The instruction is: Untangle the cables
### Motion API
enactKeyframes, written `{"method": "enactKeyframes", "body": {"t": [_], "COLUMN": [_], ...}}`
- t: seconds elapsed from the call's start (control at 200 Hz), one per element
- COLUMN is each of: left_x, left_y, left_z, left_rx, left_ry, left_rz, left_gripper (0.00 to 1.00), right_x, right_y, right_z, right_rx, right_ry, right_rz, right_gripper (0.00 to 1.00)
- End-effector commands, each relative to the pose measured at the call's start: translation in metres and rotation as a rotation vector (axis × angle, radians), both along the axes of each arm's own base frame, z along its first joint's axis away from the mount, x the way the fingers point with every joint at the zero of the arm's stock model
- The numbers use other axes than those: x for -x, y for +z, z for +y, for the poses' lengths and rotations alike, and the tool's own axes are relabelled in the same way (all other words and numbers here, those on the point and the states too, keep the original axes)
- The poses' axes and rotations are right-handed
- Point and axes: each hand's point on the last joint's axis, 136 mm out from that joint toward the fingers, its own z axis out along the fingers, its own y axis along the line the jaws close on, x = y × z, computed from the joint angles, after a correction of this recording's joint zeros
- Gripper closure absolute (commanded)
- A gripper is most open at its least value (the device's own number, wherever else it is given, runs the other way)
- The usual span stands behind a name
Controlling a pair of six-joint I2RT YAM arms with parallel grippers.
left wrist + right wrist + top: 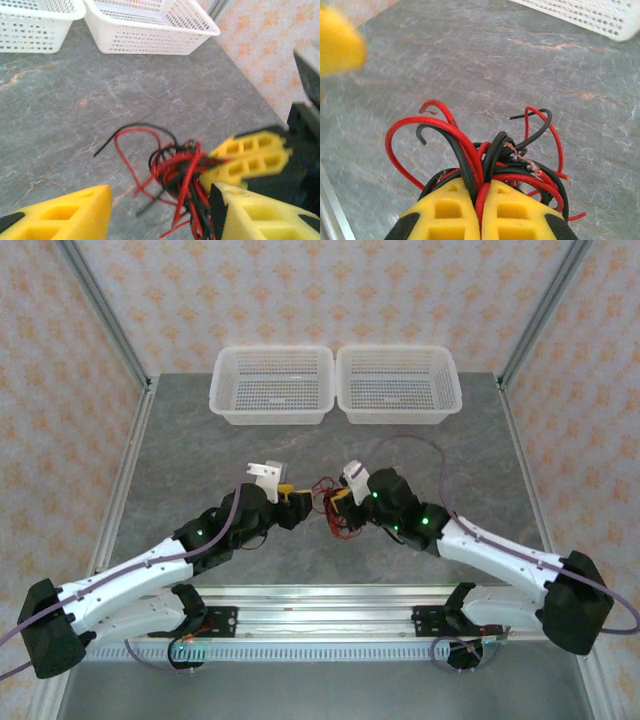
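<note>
The cables (485,150) are one tangled bunch of thin red and black wires, held well above the grey table (200,440). My right gripper (481,187) is shut on the bunch, with red and black strands pinched between its yellow fingers (447,210). Seen from above, the bunch (337,517) hangs between both grippers at the table's middle. My left gripper (160,200) stands open, its right finger (250,215) near the side of the bunch (180,170) and its left finger well apart from it. From above, the left gripper (298,502) faces the right gripper (338,502) closely.
Two white mesh baskets (272,385) (398,385) stand side by side at the back of the table. Loose wire ends (125,145) stick out in the air left of the bunch. A metal rail (320,605) runs along the near edge.
</note>
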Motion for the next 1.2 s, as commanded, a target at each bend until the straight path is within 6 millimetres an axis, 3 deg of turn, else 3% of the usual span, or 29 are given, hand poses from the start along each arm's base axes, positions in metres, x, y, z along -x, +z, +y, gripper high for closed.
{"method": "enactKeyframes", "body": {"t": [0.0,0.11,0.305,0.49,0.676,1.016,1.196], "left_x": [-0.007,-0.013,-0.012,-0.008,-0.017,-0.034,-0.032], "left_y": [0.031,0.032,0.020,0.012,0.008,0.007,-0.010], "left_z": [-0.013,-0.018,-0.030,-0.045,-0.054,-0.063,-0.065], "left_rx": [0.100,0.144,0.204,0.229,0.268,0.415,0.397], "left_ry": [-0.010,-0.029,-0.097,-0.154,-0.149,-0.107,-0.107], "left_rz": [-0.009,0.056,0.195,0.254,0.271,0.271,0.325], "left_gripper": [0.42,0.39,0.34,0.30,0.29,0.24,0.28], "right_x": [-0.002,0.009,-0.002,-0.004,-0.012,-0.010,-0.012], "right_y": [0.033,0.033,0.051,0.052,0.061,0.057,0.061], "right_z": [0.002,-0.003,-0.014,-0.016,-0.014,-0.006,-0.006], "right_rx": [-0.008,0.050,0.078,0.123,0.152,0.159,0.150], "right_ry": [0.072,0.154,0.092,0.092,0.075,0.122,0.106], "right_rz": [-0.296,-0.468,-0.625,-0.739,-0.771,-0.758,-0.769], "right_gripper": [1.00,1.00,1.00,1.00,1.00,1.00,1.00]}}
